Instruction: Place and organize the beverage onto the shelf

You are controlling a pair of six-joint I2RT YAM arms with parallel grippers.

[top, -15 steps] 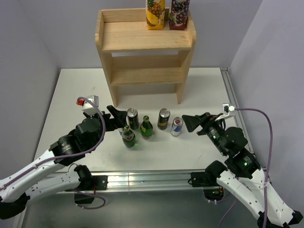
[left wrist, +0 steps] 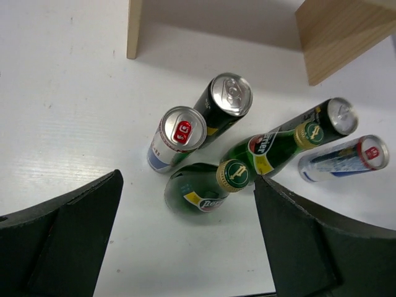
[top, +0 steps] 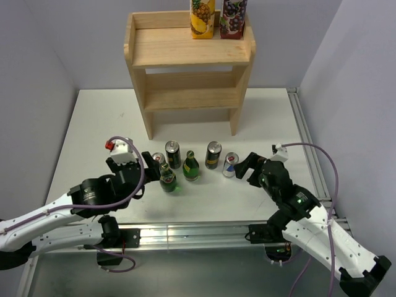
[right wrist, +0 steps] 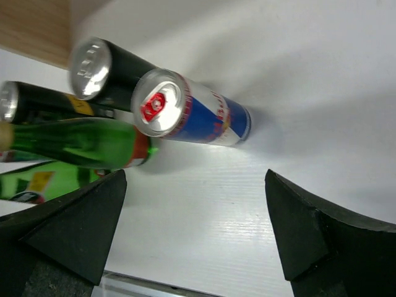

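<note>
Up on the shelf [top: 185, 54] stand two juice cartons [top: 202, 17]; below on the table [top: 93, 124] four cans [top: 213, 154] and two bottles [top: 190, 166] wait, left gripper [left wrist: 185, 179] and right gripper [right wrist: 195, 173] hovering by them, jaws wide, empty.

This is a robotics lab test cell. A flat white table [top: 86, 124] is boxed in by bare pale grey partition walls [top: 37, 49]. A silver aluminium rail [top: 192, 232] along its near edge carries a black-and-white left robot arm [top: 93, 193] and a matching right robot arm [top: 297, 201], which trails a loose purple cable [top: 337, 176].
</note>
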